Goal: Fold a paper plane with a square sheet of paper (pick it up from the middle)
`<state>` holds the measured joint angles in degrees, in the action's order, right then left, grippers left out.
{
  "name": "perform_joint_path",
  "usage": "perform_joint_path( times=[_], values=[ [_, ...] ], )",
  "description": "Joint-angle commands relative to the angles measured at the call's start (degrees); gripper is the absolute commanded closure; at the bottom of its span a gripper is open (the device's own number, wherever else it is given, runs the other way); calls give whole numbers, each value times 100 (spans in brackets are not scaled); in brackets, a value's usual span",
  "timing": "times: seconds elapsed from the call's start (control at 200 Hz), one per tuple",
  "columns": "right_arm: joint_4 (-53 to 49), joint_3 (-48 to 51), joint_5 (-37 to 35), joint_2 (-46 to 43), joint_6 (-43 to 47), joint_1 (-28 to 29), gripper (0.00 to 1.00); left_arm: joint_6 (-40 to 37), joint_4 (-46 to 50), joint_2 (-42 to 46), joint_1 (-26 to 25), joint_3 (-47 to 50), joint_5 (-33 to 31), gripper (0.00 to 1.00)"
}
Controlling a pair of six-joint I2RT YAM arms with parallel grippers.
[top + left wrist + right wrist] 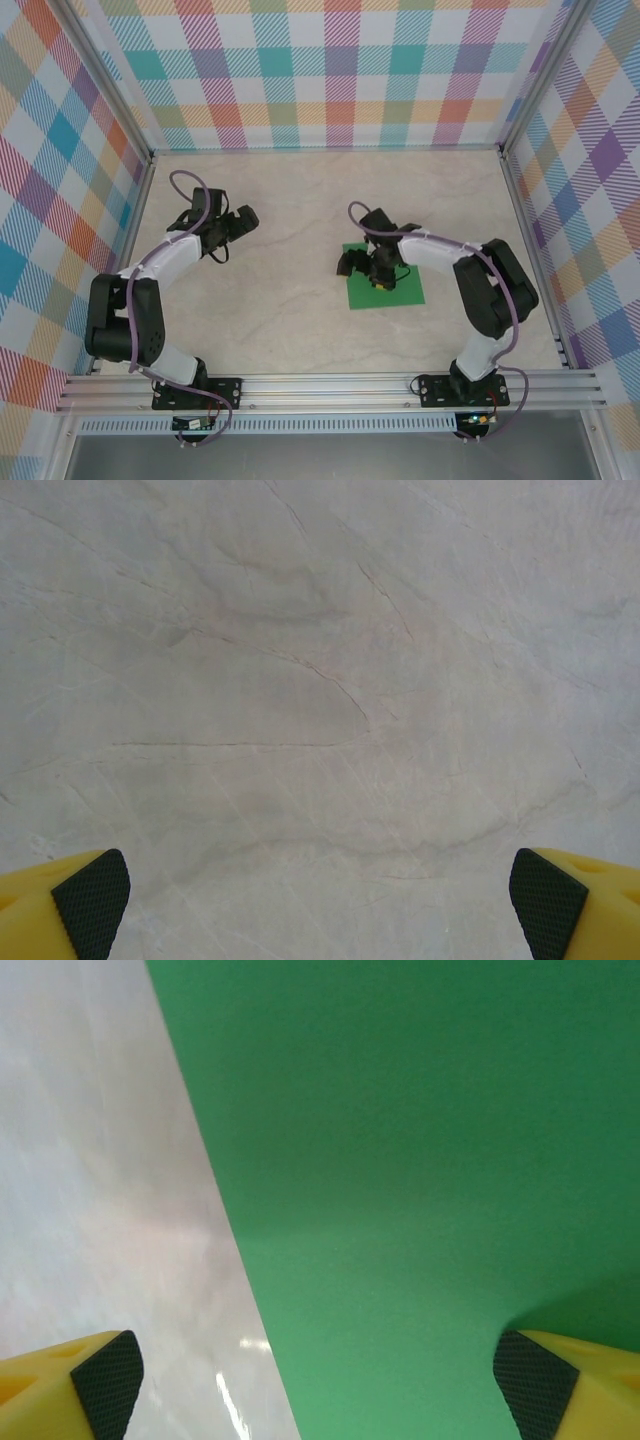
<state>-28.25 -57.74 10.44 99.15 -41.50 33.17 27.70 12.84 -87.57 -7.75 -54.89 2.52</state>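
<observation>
my right claw [318, 1385]: spread wide, straddling edge of flat bright-green square paper sheet [420, 1140] | my left claw [320, 905]: spread wide above pale marbled counter [300, 680]

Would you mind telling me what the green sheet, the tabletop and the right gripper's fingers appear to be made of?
Green sheet: likely thin matte paper; flat, even colour, no gloss.
Tabletop: marble-look, possibly laminate; grey veins, faint sheen.
Fingers of the right gripper: yellow, seemingly plastic, with black cross-hatched pads, perhaps rubber.
</observation>
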Motion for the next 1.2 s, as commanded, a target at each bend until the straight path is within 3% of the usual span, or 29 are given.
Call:
perform_joint_path(
  times=[0.0, 0.195, 0.335, 0.475, 1.195],
  values=[
    [-801, 488, -77, 6, -651, 212, 7, 214, -306, -134, -166, 75, 36, 0],
    [-1856, -752, -1168, -706, 138, 208, 0, 399, -317, -208, -336, 20, 58, 0],
    [-2161, -1065, -1574, -375, 1287, 139, 0, 572, -440, -143, -403, 139, 233, 0],
    [-2056, -968, -1295, -88, 2057, 102, 0, 650, -502, -69, -420, 297, 264, 0],
    [-1845, -768, -1327, 1078, 1730, -179, 8, 664, -440, -102, -429, 392, 239, 0]
  ],
)
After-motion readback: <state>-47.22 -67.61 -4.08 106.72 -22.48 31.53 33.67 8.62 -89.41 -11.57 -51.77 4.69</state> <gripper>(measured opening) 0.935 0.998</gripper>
